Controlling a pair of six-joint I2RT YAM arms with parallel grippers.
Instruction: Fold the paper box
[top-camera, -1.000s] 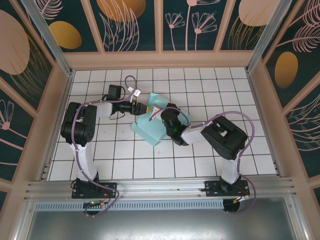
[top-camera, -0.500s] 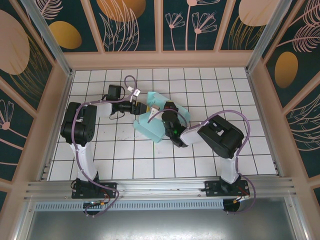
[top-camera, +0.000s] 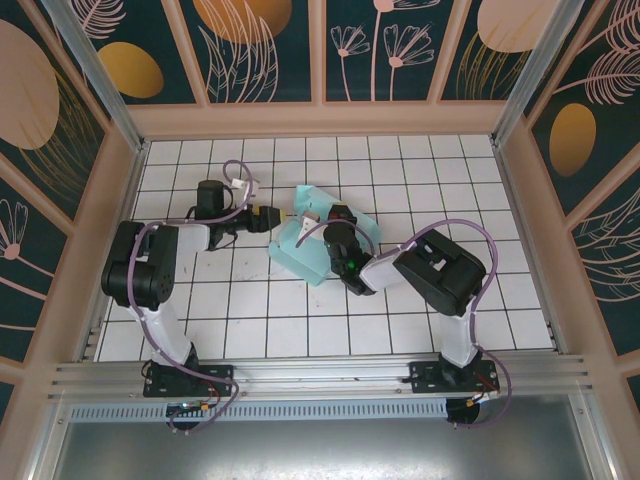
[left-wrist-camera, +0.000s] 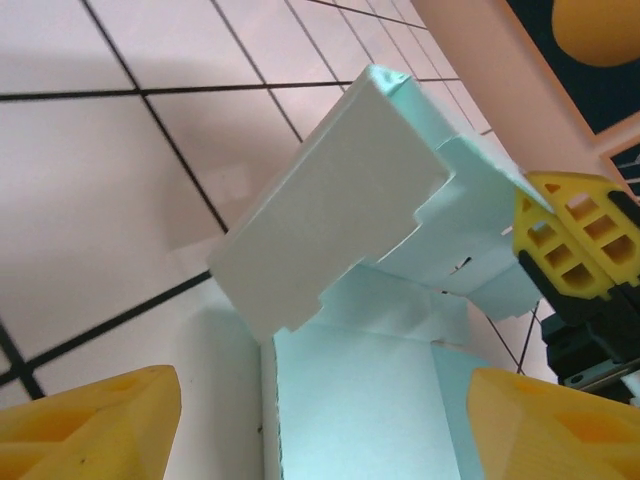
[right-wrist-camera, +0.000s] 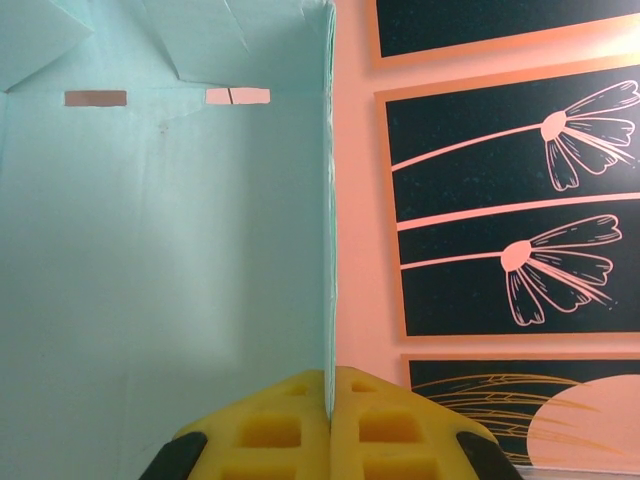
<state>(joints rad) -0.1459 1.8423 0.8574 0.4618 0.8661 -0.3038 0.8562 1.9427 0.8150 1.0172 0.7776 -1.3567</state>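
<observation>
The half-formed paper box (top-camera: 300, 255) lies on the table (top-camera: 250, 320). Its thin card is judged light, springy and easily creased. One wall edge is pinched by the right pincer (right-wrist-camera: 329, 395). The left pincer (left-wrist-camera: 320, 420) is spread before a raised flap (left-wrist-camera: 330, 200), best gripped near its crease.

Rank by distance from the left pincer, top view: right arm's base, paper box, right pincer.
1. paper box, just right of the left pincer.
2. right pincer, shut on the box's wall.
3. right arm's base, at the near right.
</observation>
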